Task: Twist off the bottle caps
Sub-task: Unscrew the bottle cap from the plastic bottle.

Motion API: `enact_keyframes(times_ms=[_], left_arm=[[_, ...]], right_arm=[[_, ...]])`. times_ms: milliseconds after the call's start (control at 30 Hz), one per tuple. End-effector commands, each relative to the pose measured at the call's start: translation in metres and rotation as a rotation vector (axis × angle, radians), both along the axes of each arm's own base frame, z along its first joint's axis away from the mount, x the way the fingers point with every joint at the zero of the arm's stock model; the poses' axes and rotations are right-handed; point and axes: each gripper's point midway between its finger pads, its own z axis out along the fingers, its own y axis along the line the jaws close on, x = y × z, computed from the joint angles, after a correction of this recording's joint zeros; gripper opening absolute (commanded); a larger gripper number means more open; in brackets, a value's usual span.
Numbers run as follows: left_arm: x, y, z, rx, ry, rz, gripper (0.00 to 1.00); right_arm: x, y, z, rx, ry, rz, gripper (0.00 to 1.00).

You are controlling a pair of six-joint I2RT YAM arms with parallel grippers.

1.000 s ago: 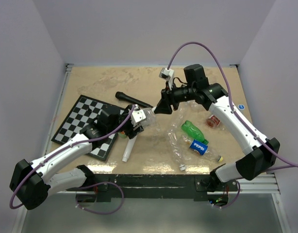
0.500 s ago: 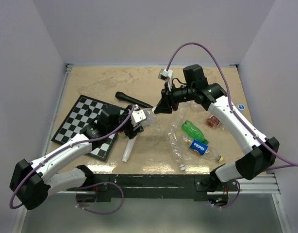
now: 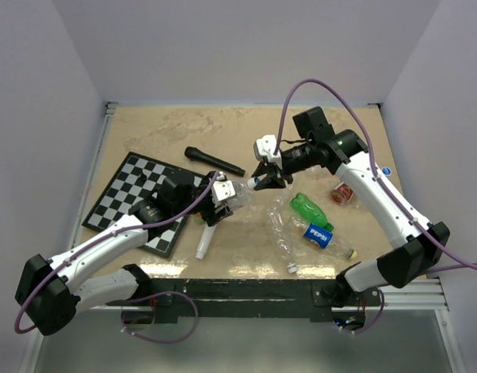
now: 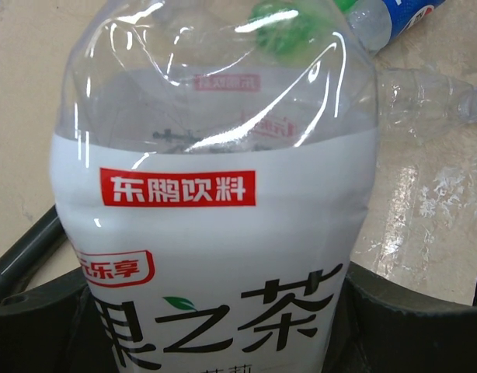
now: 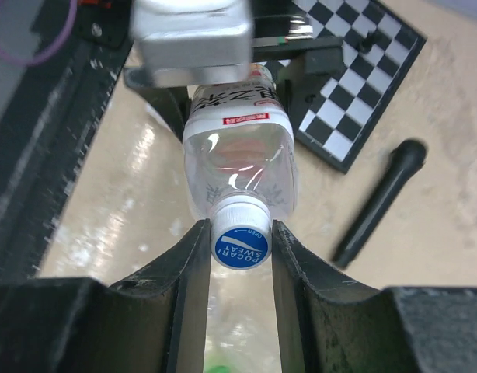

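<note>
Two arms meet on one clear bottle (image 3: pixel 232 192), which has a white label with red and black print and its neck pointing right. Furthest left of that bottle lies a black-and-white chessboard (image 3: pixel 134 198), with the left arm reaching across its near corner. The left gripper (image 3: pixel 220 195) has its jaws clamped round the bottle's labelled body, with a finger pressed against each side in the left wrist view. Just in front of the bottle a white cylinder (image 3: pixel 205 239) lies on the table, and behind the bottle lies a black microphone (image 3: pixel 214 162).

At the bottle's right end its cap (image 5: pixel 241 237), white-sided with a blue printed top, sits on the neck. The right gripper (image 3: pixel 264 180) is closed on that cap, one finger touching either side of it.

Right of the bottle, a green bottle (image 3: pixel 304 207), a crumpled bottle (image 3: pixel 280 233) and a blue-labelled Pepsi bottle (image 3: pixel 318 234) lie loose on the table. A small white cap (image 3: pixel 291 269) lies at the crumpled bottle's near end; whether it is on the neck cannot be told. Furthest right of the clear bottle lies a small blue round piece (image 3: pixel 342 194).
</note>
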Motion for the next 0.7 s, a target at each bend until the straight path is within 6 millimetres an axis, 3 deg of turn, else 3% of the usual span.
enact_keyframes(times_ms=[0, 233, 667], left_arm=[[0.0135, 0.0028, 0.0176, -0.039, -0.043, 0.058, 0.0], [0.0131, 0.003, 0.0192, -0.041, -0.048, 0.055, 0.0], [0.0122, 0.0023, 0.0198, -0.044, -0.048, 0.05, 0.0]], right_arm=[[-0.0257, -0.0134, 0.0168, 0.023, -0.383, 0.293, 0.0], [-0.0199, -0.0124, 0.0218, 0.026, -0.498, 0.35, 0.0], [-0.0261, -0.014, 0.0142, 0.03, -0.472, 0.349, 0.0]])
